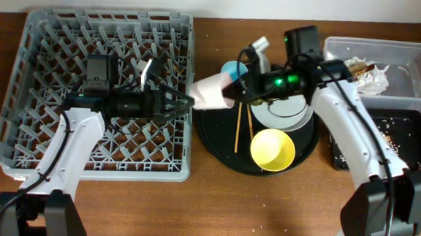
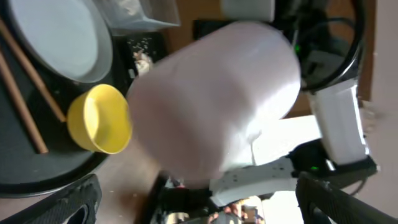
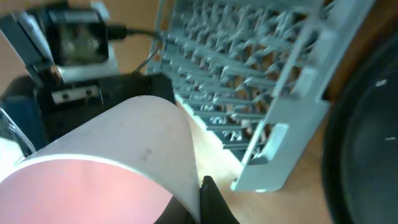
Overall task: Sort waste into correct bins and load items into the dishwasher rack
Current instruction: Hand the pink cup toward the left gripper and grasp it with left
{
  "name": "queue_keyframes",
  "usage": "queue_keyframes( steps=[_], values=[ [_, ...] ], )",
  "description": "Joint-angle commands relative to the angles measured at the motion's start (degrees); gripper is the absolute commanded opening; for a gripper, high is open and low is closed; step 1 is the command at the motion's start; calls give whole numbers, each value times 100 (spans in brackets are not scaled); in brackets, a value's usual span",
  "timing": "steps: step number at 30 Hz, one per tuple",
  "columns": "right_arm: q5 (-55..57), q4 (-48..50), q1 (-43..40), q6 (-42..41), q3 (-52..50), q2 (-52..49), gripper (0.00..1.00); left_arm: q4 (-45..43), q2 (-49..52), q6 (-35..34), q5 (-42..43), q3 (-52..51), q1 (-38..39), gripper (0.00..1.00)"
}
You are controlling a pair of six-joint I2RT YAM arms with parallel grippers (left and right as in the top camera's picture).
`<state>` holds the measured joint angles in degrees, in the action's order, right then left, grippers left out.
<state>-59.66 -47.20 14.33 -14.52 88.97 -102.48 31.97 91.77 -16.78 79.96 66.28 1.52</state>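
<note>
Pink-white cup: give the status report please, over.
Right end effector shut on pink-white cup, between dishwasher rack and round black tray. Left end effector open, facing the cup. Nothing seen in the way.

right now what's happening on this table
The right gripper holds the pink cup at the edge of the rack, toward the left gripper, whose jaws stand open beside it, apparently a handover. The bowl, plate, chopsticks and blue cup sit on the round tray.
</note>
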Motion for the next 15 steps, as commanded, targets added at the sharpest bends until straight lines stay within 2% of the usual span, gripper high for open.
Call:
queue_keyframes(
  steps=[1,2,3,4,5,13,14,15],
  values=[
    [-262,273,470,-7,-101,-22,4,-24,20,-236,400,52,-20,99],
    [-170,428,577,-210,-101,-22,4,-24,20,-313,411,52,-20,99],
    [-48,529,636,-372,-101,-22,4,-24,20,-319,407,52,-20,91],
    [146,619,702,-614,-103,-22,4,-17,20,-319,354,52,-20,74],
    [273,728,767,-706,-105,-28,4,2,20,-319,271,52,-20,72],
    [337,1145,1069,-1095,-107,-382,4,0,20,-339,372,52,-20,71],
    [334,1158,1075,-1152,-107,-417,10,0,20,-339,372,52,-20,70],
    [337,1163,1080,-1147,-107,-420,32,-2,20,-337,367,52,-20,66]
  ],
)
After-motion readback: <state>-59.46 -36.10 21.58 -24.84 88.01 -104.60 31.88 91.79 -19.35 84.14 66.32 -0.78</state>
